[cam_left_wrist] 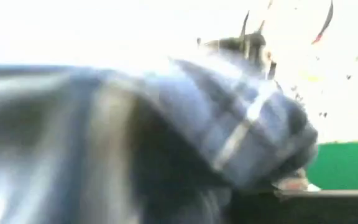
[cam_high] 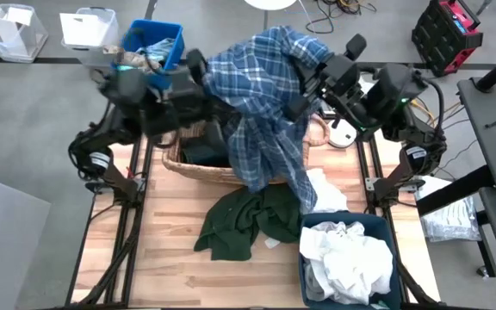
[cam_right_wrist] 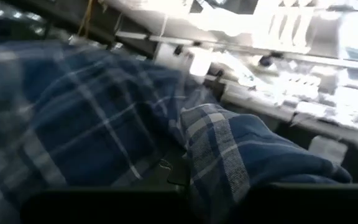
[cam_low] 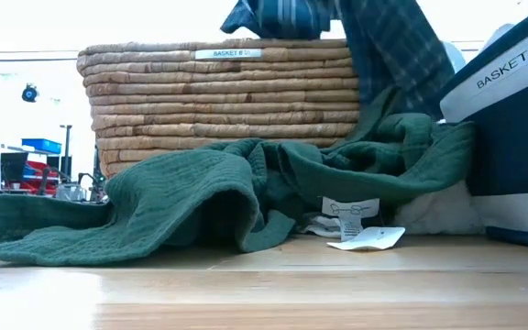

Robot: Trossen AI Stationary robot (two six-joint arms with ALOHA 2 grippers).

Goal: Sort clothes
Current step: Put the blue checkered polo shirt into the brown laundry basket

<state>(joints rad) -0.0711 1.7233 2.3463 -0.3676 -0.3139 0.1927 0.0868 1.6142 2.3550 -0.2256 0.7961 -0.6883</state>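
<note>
Both grippers hold the navy-blue plaid shirt [cam_high: 261,95] up over the wicker basket [cam_high: 198,168], as you can see from above: the left gripper [cam_high: 198,67] is pinched onto its left edge, the right gripper [cam_high: 310,86] is clamped onto the bunched cloth at the other side, and the shirt's tail hangs down past the basket's front rim. From above you can also count one dark green garment [cam_high: 244,222] spread on the table [cam_high: 175,275] in front of the wicker basket, one white piece [cam_high: 324,188] just beside it, and a heap of white clothes [cam_high: 347,258] in the navy bin [cam_high: 310,226] at the front right; how many lie in that heap you cannot tell. One blue crate [cam_high: 155,43] and two clear tubs stand off the table behind the left arm. At table height you get what the top view hides: the wicker basket's label, the navy bin's lettering "BASKET 7", and a white tag [cam_low: 367,238] lying on the wood below the green garment's fold, while the plaid hangs in at the top. Your left wrist view is blurred, filled with a plaid fold. Your right wrist view shows plaid cloth bunched tight against that arm's own dark fingers [cam_right_wrist: 303,202].
</note>
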